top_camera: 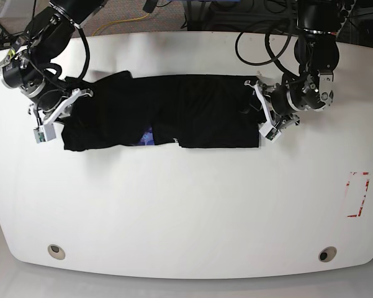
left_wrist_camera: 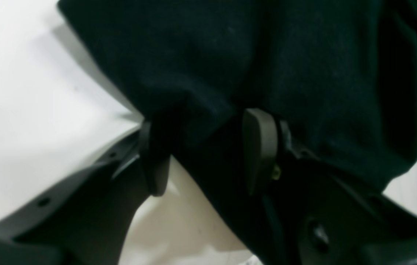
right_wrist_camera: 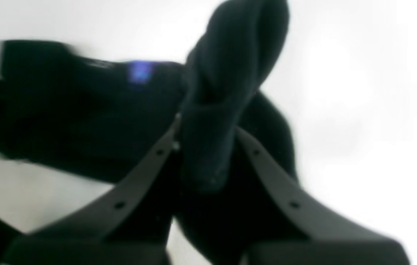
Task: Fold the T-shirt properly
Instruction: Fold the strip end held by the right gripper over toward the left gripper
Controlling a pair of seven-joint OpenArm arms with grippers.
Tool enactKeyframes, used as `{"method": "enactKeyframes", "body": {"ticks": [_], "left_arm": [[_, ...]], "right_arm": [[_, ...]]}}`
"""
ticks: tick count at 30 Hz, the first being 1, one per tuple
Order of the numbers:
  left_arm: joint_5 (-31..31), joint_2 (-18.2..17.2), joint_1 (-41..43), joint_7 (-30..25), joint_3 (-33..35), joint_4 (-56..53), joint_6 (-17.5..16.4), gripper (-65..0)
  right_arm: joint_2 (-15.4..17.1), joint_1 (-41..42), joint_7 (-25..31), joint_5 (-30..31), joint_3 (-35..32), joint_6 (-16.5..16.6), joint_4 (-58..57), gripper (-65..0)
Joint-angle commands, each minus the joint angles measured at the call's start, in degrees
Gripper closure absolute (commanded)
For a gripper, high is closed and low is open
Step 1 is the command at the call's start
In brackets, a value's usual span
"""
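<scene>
T-shirt (top_camera: 174, 112): black, stretched on the white counter (top_camera: 186, 211) toward its far edge; long axis left to right.
Left end effector (left_wrist_camera: 208, 147): at one end, jaws partly apart, fabric bunched between.
Right end effector (right_wrist_camera: 204, 147): opposite end, clamped narrowly on a fabric fold.

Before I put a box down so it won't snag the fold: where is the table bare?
Bare: the wide white table between the T-shirt and the near edge. Crowded: the far strip, where the left gripper and right gripper pinch the shirt's ends.
</scene>
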Motion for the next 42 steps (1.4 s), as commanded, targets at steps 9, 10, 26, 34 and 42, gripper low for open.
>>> {"method": "enactKeyframes", "body": {"ticks": [9, 10, 26, 34, 42], "left_arm": [[7.2, 0.8, 0.4, 3.6, 0.2, -0.2, 0.6, -28.1], [7.2, 0.8, 0.4, 3.6, 0.2, -0.2, 0.6, -28.1], [7.1, 0.9, 0.7, 3.6, 0.1, -0.4, 0.6, -28.1], [7.1, 1.0, 0.7, 3.6, 0.1, -0.3, 0.6, -28.1], [5.9, 1.7, 0.6, 3.6, -0.1, -0.1, 0.5, -28.1]], "right_arm": [[-13.1, 0.4, 1.2, 9.7, -11.7, 0.1, -0.4, 0.0], [-13.4, 0.7, 1.6, 9.8, -13.2, 0.1, -1.2, 0.0], [-13.4, 4.4, 15.8, 10.1, -30.6, 0.1, -16.9, 0.0], [-13.4, 5.8, 22.9, 13.1, -39.6, -2.3, -24.0, 0.0], [-13.4, 5.8, 28.5, 12.5, -43.4, -8.2, -24.9, -25.4]]}}
